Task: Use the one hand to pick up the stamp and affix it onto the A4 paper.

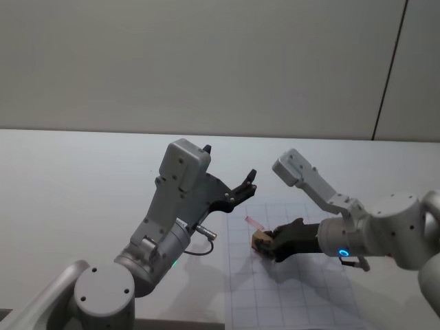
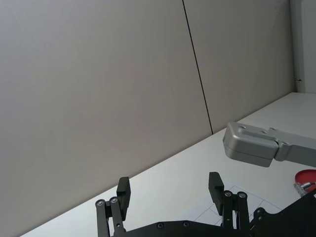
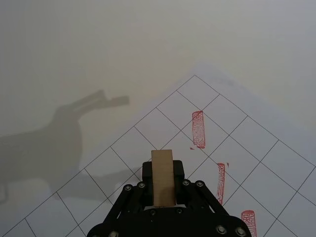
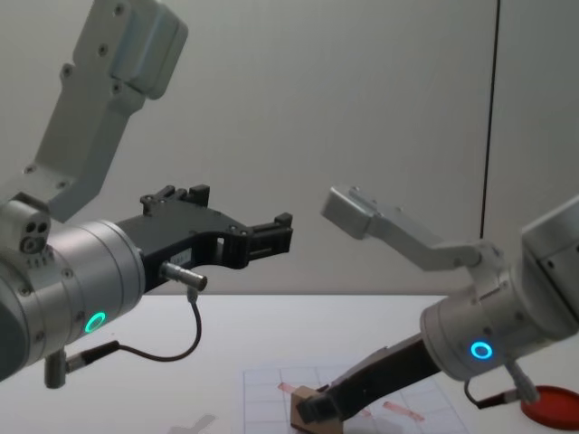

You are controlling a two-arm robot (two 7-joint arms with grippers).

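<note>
The stamp [image 1: 260,239], a small tan wooden block, is clamped between the fingers of my right gripper [image 1: 267,244], which is shut on it. In the right wrist view the stamp [image 3: 162,177] points down at the gridded A4 paper [image 3: 247,148], left of three slanted red stamp marks [image 3: 198,129]. Seen from the chest, the stamp [image 4: 306,404] hovers at or just above the paper [image 4: 271,384]; whether they touch is unclear. My left gripper [image 1: 246,184] hangs open and empty in the air, up and left of the stamp, its fingers [image 2: 215,183] spread wide.
A flat round red ink pad [image 4: 554,405] lies on the white table at the far right, also visible in the left wrist view [image 2: 305,176]. A grey wall rises behind the table. My right arm's wrist camera [image 1: 302,175] juts up over the paper.
</note>
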